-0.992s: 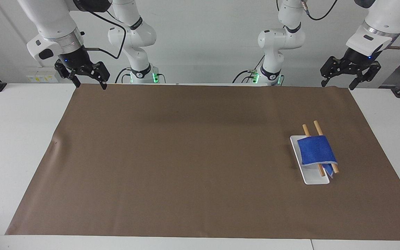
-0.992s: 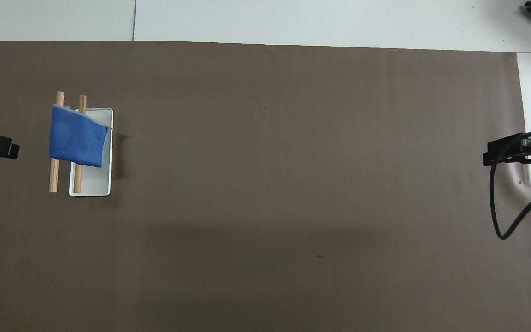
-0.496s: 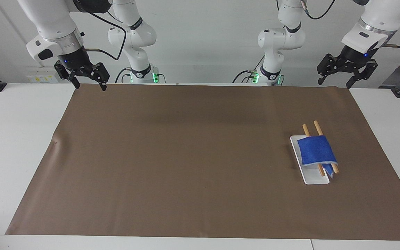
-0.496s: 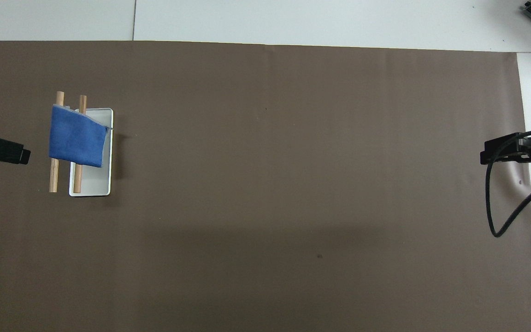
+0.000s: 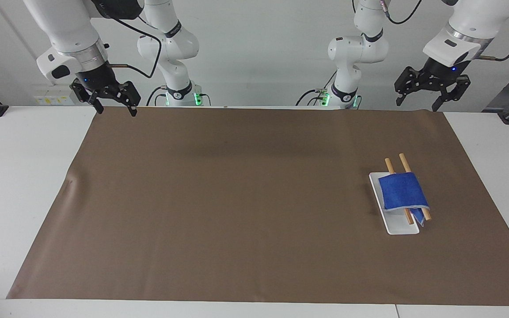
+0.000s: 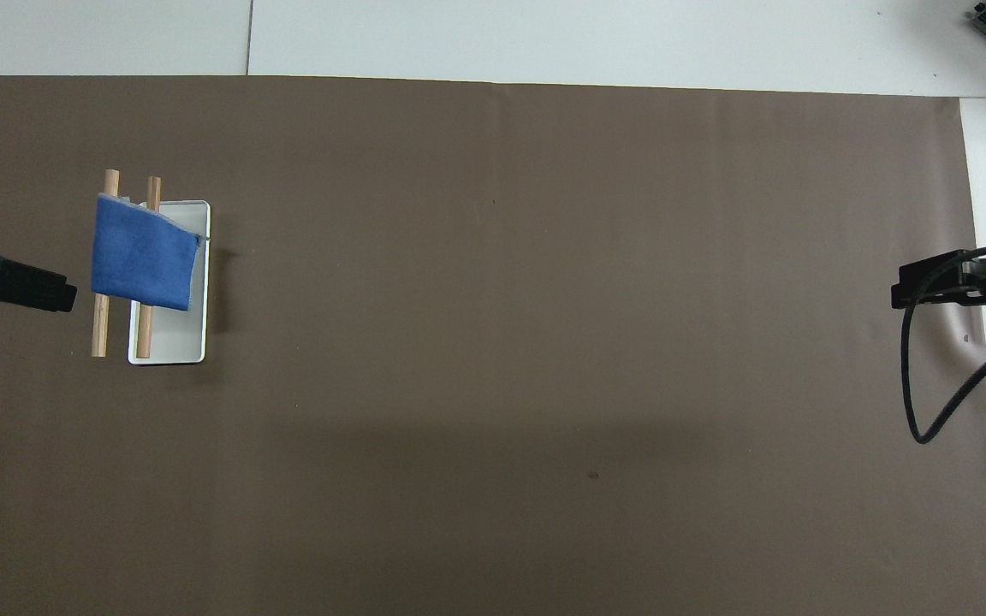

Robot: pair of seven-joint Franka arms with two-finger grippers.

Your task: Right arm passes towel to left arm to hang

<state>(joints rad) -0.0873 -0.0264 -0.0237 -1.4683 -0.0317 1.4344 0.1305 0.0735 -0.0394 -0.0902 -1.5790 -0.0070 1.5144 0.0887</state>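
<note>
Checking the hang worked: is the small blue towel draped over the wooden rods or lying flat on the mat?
Draped: the small blue towel lies over both wooden rods, one edge hanging toward the white tray.

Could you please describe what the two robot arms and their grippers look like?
Both match: white jointed segments, a silver wrist ring, a black cable. The left gripper and right gripper are black linked two-finger claws, each lit by a small blue light. Green lights glow at the bases.

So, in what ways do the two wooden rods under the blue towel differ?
One wooden rod lies over the white tray; the other wooden rod lies beside the tray, over the brown mat. The second is closer to the left arm's end of the table. Both are parallel, alike in colour, and carry the blue towel draped over them.
</note>
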